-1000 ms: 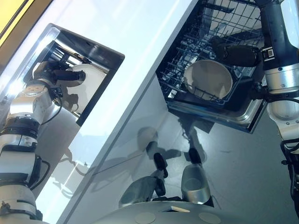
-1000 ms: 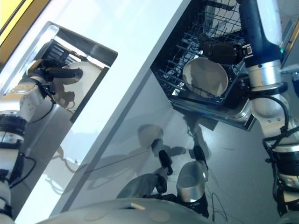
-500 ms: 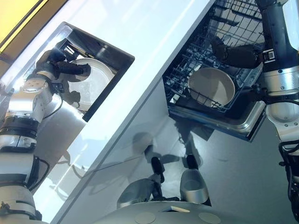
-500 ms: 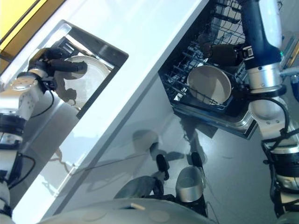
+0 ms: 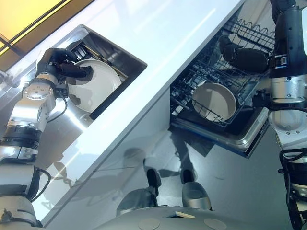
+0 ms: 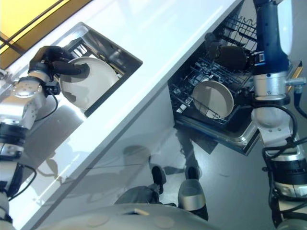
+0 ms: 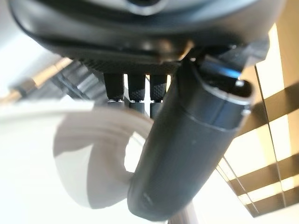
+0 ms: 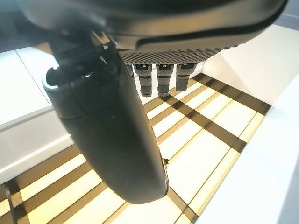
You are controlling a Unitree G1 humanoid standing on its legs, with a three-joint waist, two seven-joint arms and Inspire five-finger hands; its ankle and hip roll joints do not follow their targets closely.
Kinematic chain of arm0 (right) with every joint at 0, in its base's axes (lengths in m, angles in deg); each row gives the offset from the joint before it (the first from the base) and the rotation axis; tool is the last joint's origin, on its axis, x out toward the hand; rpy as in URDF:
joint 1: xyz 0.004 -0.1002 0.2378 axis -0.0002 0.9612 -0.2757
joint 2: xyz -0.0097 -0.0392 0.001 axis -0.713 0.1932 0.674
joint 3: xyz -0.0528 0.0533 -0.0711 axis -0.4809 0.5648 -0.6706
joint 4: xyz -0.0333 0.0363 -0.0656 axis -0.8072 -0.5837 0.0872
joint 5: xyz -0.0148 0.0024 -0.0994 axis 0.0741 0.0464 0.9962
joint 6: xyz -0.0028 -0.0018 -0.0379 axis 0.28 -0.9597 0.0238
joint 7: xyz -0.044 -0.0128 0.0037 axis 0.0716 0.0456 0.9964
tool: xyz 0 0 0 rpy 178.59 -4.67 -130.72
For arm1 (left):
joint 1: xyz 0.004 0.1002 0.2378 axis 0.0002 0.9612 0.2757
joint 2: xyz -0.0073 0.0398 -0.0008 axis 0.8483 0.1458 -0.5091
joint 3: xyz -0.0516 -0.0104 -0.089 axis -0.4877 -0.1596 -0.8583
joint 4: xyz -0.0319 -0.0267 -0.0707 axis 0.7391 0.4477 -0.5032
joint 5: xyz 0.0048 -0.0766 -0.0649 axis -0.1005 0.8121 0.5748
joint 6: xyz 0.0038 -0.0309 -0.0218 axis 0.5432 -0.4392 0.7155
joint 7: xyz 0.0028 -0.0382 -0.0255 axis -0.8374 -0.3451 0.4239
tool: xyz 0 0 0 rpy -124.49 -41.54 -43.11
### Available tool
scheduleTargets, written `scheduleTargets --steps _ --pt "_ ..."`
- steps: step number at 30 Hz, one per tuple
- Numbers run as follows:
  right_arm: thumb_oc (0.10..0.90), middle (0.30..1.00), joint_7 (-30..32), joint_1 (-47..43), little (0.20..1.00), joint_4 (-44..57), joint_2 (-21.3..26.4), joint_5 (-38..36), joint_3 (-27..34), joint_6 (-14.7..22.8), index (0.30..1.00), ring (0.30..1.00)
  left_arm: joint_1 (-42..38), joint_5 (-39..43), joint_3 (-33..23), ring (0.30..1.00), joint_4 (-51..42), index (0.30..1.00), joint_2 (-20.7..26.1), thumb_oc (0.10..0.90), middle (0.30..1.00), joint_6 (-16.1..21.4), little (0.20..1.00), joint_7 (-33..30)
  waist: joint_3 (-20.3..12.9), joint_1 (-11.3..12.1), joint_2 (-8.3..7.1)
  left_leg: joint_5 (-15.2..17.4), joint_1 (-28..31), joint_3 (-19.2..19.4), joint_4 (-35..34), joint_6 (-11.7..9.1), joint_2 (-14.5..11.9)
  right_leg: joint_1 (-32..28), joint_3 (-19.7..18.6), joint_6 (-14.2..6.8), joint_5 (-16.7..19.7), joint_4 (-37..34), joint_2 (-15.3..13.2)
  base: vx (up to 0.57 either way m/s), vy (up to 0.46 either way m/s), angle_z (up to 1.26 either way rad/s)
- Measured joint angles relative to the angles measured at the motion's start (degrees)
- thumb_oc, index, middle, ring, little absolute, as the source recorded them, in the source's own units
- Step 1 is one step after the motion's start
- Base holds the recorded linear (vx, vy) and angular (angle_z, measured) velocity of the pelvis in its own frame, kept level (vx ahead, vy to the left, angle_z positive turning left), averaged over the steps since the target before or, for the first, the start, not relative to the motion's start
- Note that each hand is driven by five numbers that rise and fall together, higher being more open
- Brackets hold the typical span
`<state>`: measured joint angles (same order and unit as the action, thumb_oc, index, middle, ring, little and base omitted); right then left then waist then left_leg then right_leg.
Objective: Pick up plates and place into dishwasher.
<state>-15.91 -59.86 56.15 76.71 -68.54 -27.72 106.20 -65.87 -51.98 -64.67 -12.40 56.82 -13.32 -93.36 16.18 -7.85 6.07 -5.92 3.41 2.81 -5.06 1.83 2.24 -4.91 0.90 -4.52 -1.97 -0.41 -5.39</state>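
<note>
My left hand (image 5: 60, 64) pinches the rim of the white plate (image 5: 93, 84) standing in the sink (image 5: 127, 57), thumb across its face and fingers behind, so I judge I can lift it out without it slipping. My right hand (image 5: 244, 57) hovers with relaxed fingers, holding nothing, over the dishwasher rack (image 5: 192, 86), where another plate (image 5: 213, 101) already leans among the tines.

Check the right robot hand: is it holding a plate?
No. The right robot hand hovers over the dishwasher rack with nothing in it; the plate lies in the rack below.
</note>
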Motion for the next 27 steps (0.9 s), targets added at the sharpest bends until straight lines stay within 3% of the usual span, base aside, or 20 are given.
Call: scheduleTargets --steps 11,18,27 --pt "0.800 0.900 -1.31 1.09 0.900 0.00 -0.02 -1.23 -0.03 -0.04 0.900 0.900 1.76 -3.41 -1.11 0.300 -4.01 0.300 1.40 0.100 0.300 1.34 0.200 0.14 -0.71 2.82 -1.21 -0.20 -0.03 -1.51 0.00 -0.33 -0.17 -1.54 1.52 0.34 0.48 -1.74 0.26 -0.04 -0.060 0.07" --pt "0.800 0.900 -0.87 1.10 0.900 0.00 -0.02 -1.22 -0.03 -0.02 0.900 0.900 1.76 -4.36 -2.60 0.300 -4.09 0.300 5.23 0.100 0.300 2.61 0.200 0.95 -1.71 3.20 -2.99 -0.25 -0.06 -2.86 0.00 -0.43 0.01 -2.73 2.79 0.37 0.76 -3.03 0.22 -0.02 -0.037 0.09" --pt "0.800 0.900 0.10 1.09 0.900 0.00 -0.02 -1.16 -0.15 -0.01 0.900 0.900 1.76 -4.32 -2.61 0.300 -4.09 0.300 5.89 0.100 0.300 2.61 0.200 2.13 -2.44 3.80 -3.32 -0.27 0.00 -3.34 0.00 -0.45 0.16 -3.30 2.74 0.38 0.77 -3.54 0.19 -0.01 -0.012 0.03"
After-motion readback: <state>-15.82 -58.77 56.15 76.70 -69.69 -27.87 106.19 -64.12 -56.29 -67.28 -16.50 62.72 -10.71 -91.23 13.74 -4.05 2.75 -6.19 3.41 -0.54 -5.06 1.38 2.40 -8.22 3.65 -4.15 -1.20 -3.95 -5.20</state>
